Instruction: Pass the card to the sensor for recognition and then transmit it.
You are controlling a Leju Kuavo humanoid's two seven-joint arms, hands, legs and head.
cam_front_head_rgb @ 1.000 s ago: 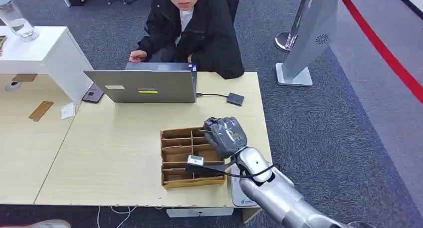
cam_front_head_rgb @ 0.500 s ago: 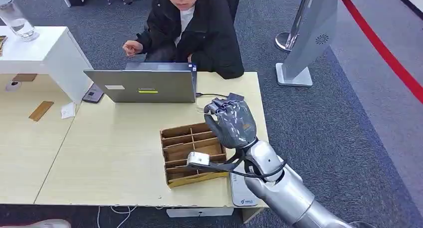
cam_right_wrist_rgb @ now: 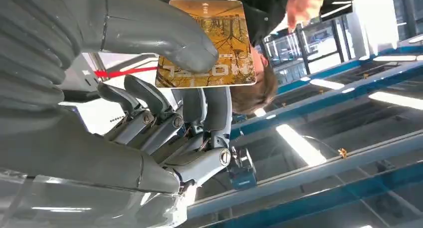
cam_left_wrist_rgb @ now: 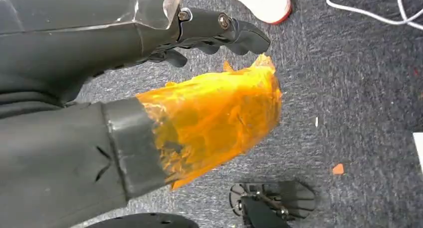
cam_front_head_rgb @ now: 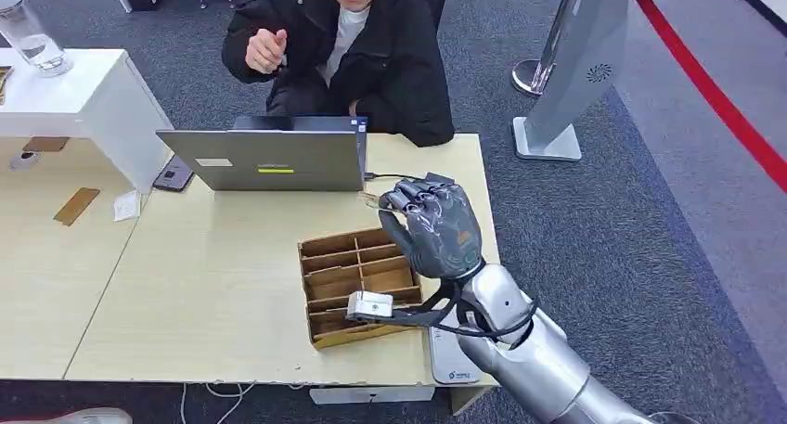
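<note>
My right hand is raised above the table's right side, past the far end of the cardboard divider box. It pinches a yellow-brown printed card between the thumb and fingers. In the head view only the card's thin edge pokes out beyond the fingertips. The small black sensor box on its cable lies just beyond the hand, mostly hidden by it. My left hand, with orange tape on its thumb, hangs over grey carpet and holds nothing.
A person in a black jacket sits across the table with one hand raised. A grey laptop stands between us. A white device lies at the table's near right edge. A white side cabinet stands at the left.
My right hand has lifted from the divider box and moved away from me, ending over the black sensor box. The person has raised a hand from the laptop to shoulder height.
</note>
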